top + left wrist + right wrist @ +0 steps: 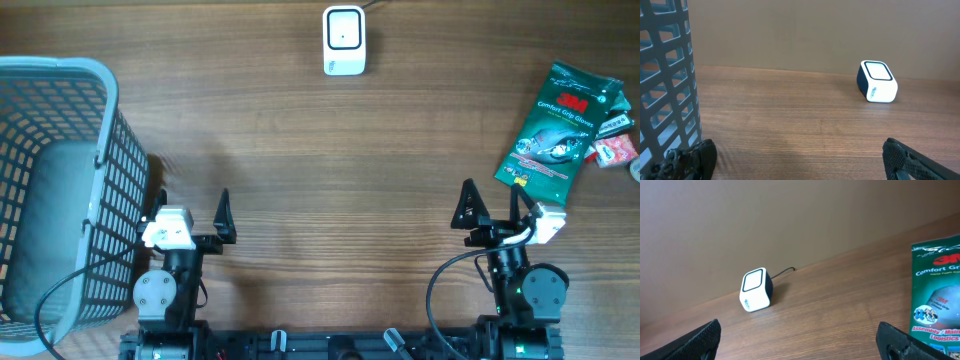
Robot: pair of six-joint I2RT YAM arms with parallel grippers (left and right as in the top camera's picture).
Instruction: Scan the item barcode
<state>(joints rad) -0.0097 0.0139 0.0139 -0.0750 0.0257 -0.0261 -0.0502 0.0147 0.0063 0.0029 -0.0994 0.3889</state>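
Both arms are sitting parked at the near edge of the counter (300,140), nothing in hand. The left jaws are standing wide apart & empty, just beside the grey basket (104,150). The right jaws are gaping just as wide, also empty.

The item, a green 3M glove pack (558,123), is lying flat and a bit tilted at the far right of the counter, just beyond the right jaws. A small red-and-white packet (616,150) is touching its right edge. The scanner (344,40), a white box w/ cable, is sitting at the far middle, well apart from the pack, its window looking up.

Handling, as a guess: the pack is prob. light, thin and floppy, w/ soft gloves in glossy wrap, so it's likely slipping or sagging if lifted by one corner. Best hold imo is the near short edge, pinching well in so it's staying flat. The barcode isn't showing legibly; can't tell which face is carrying it, so the grip should be avoiding printed corners.
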